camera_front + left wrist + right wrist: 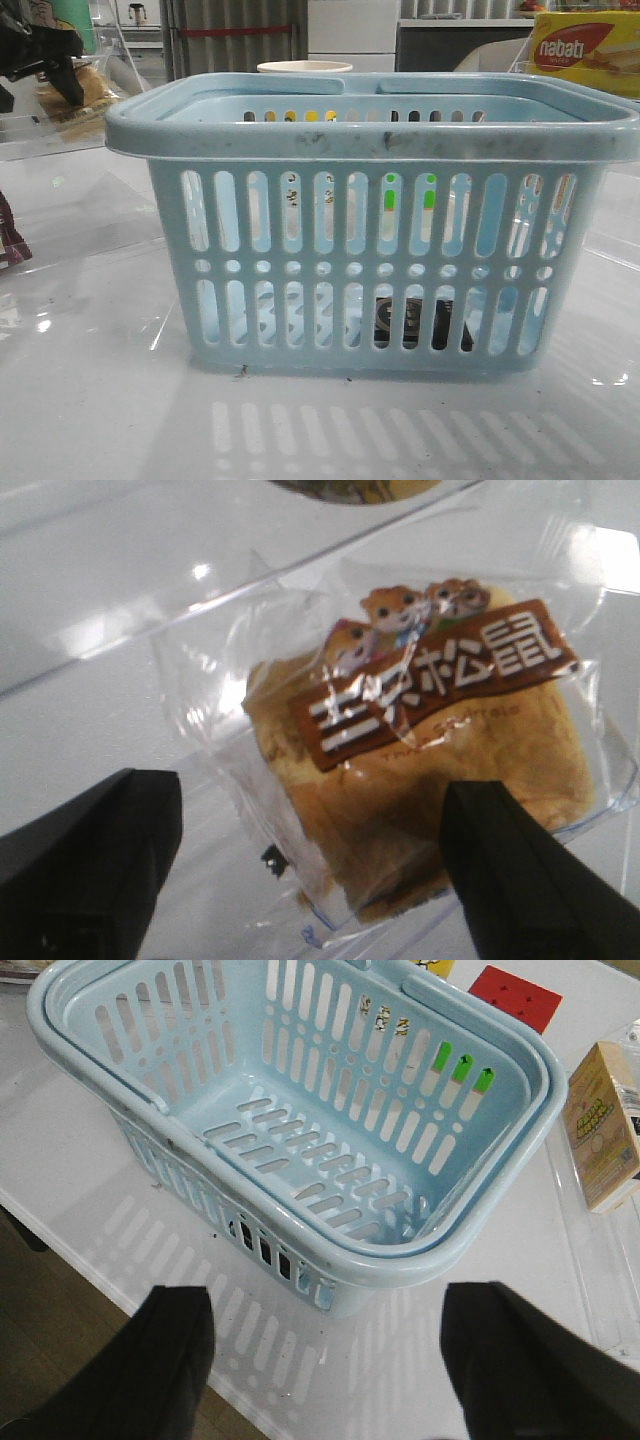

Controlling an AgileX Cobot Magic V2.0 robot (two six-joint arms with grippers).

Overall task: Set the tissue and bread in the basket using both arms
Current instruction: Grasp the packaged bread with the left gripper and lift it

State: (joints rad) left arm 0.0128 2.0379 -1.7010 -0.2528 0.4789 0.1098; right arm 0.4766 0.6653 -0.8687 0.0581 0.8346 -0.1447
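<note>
The light-blue basket (370,140) stands in the middle of the table and also shows in the right wrist view (480,1215). The black tissue packet (420,325) shows through the low front slots; it seems to lie inside against that wall. The bread (430,750), tan in a clear wrapper with a brown label, lies at the far left (75,95). My left gripper (310,880) is open, its fingers on either side of the bread's near corner; it also shows in the front view (55,70). My right gripper (325,1360) is open and empty, above the table's front edge beside the basket.
A yellow and red nabati box (585,50) stands at the back right. A white cup rim (305,67) shows behind the basket. A clear plastic tray (30,135) lies by the bread. A tan carton (600,1125) and a red square (515,995) lie beyond the basket.
</note>
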